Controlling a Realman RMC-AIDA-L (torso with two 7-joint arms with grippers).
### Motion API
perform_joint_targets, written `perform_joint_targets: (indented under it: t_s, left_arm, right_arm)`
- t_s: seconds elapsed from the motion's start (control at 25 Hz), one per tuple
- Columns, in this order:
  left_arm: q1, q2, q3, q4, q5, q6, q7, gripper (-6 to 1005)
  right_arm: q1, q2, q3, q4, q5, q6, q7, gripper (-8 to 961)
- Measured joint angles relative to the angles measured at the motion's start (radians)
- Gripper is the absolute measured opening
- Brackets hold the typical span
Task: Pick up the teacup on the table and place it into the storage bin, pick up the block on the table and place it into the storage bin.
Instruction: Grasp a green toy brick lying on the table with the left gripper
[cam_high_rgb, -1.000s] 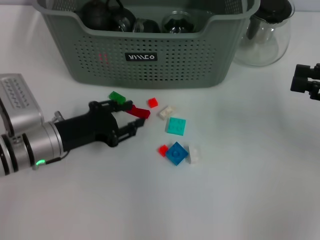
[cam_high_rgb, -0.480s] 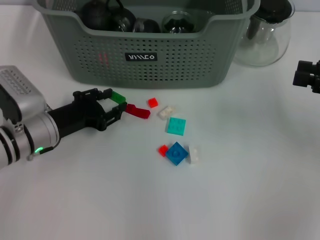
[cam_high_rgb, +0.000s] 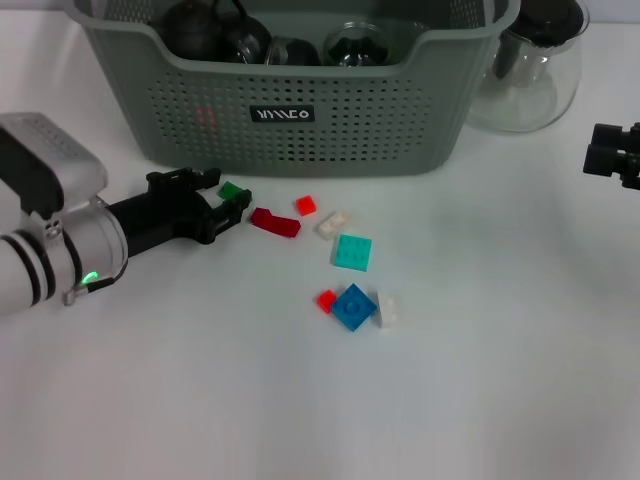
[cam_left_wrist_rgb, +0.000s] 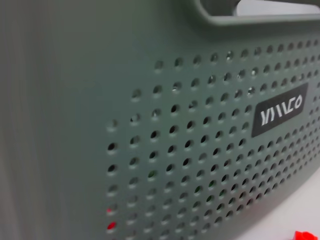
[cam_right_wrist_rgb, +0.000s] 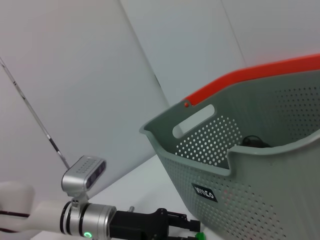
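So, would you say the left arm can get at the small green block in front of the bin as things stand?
Probably yes. The left tool is low on the table with its fingertips right at the green block, and nothing lies between them. The storage bin stands just behind, leaving little room beyond the block.

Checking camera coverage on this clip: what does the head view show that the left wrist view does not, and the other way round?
Only the head view shows the left gripper reaching the green block, the dark red block, the blue block, the teal block, the dark teaware inside the storage bin, the glass pitcher, and the right gripper parked at the table's right edge. The left wrist view adds only a close look at the perforated bin wall and part of one handle cut-out. Both show the bin's black label and a red block.
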Motion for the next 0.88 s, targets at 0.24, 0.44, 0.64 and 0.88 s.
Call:
perform_joint_targets:
  t_s: [0.24,0.44,0.64,0.88]
  left_arm:
    - [-0.005,0.002,0.075,0.003,0.015,0.026,-0.040,486]
    - [0.014,0.001,0.127,0.019,0.041,0.113,-0.046,480]
    - [0.064,-0.001,0.187,0.073,0.043,0.268,-0.041,475]
    - [0.109,-0.004,0.183,0.124,0.032,0.346,-0.037,468]
  right_arm:
    - [-0.002,0.000,-0.002,0.000,0.000,0.000,0.000,507]
    - [-0.004,0.000,-0.003,0.000,0.000,-0.001,0.000,506]
    - [-0.009,-0.001,-0.002,0.000,0.000,-0.003,0.000,506]
    - [-0.011,-0.002,0.000,-0.001,0.000,-0.002,0.000,507]
